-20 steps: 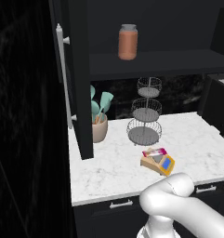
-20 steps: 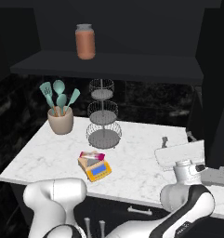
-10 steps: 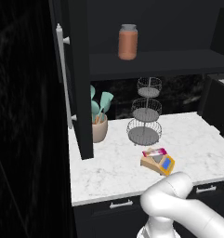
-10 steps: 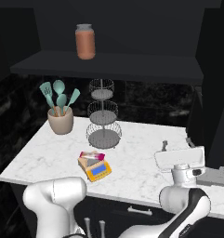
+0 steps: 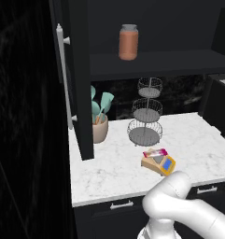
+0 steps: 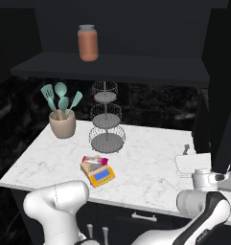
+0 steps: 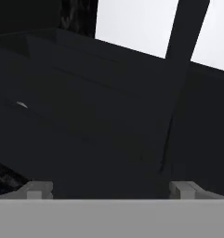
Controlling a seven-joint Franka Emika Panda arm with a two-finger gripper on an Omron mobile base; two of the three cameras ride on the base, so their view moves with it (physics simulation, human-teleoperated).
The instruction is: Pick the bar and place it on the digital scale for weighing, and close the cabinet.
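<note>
The pink-and-white bar (image 5: 154, 152) (image 6: 95, 160) lies across the grey plate of the orange-yellow digital scale (image 5: 160, 164) (image 6: 99, 175) on the marble counter. The black cabinet above stands open: its left door (image 5: 80, 79) juts out over the counter's left end, and its right door (image 6: 224, 100) hangs open at the right. My gripper (image 6: 189, 155) is low at the counter's right end, just left of that right door, well away from the scale. In the hand view the gripper (image 7: 111, 189) is open and empty, with dark panelled surfaces close in front of it.
A brown jar (image 5: 128, 42) stands on the cabinet shelf. A three-tier wire basket (image 5: 144, 114) and a beige crock of teal utensils (image 5: 99, 123) sit at the back of the counter (image 5: 109, 172). Dark drawers with short handles (image 5: 121, 204) run below its front edge.
The hand has shifted a little to the right beside the right door, and the arm's elbow has risen in the left base view. The bar, scale and doors have not moved.
</note>
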